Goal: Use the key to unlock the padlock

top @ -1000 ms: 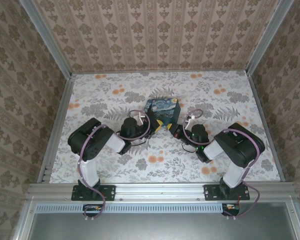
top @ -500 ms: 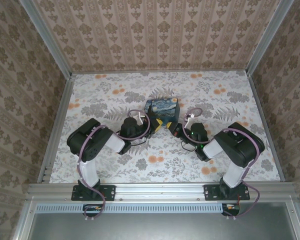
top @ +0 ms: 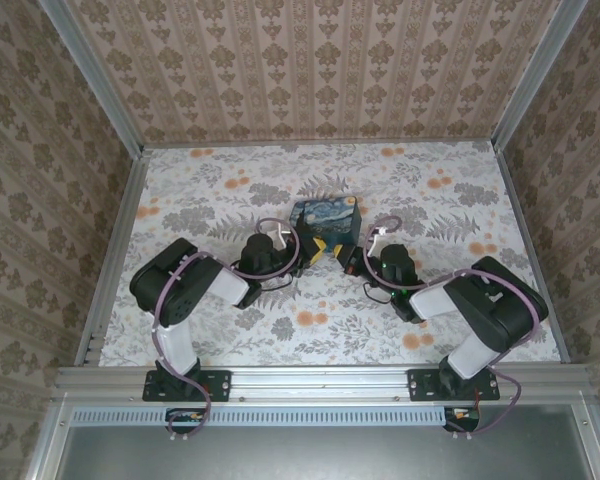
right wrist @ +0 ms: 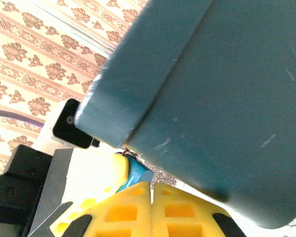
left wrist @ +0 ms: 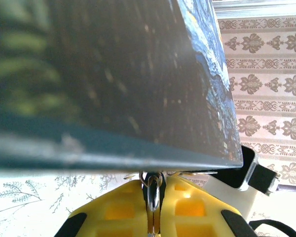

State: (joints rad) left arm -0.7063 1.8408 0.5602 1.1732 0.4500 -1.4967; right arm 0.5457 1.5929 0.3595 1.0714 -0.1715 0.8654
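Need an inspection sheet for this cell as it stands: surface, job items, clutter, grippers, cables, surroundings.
Surface: table under a floral cloth, nothing spilled.
Job's things: padlock, teal, at the right gripper fingertips, hard against the painted box; key, a thin dark sliver with a wire ring, in the left gripper.
Clutter: nothing seen.
Grippers: left shut on the key, right shut beside the padlock, both at the box's near side.
Cables: purple loops at each wrist, off the fingers.
Surroundings: patterned walls, aluminium frame.
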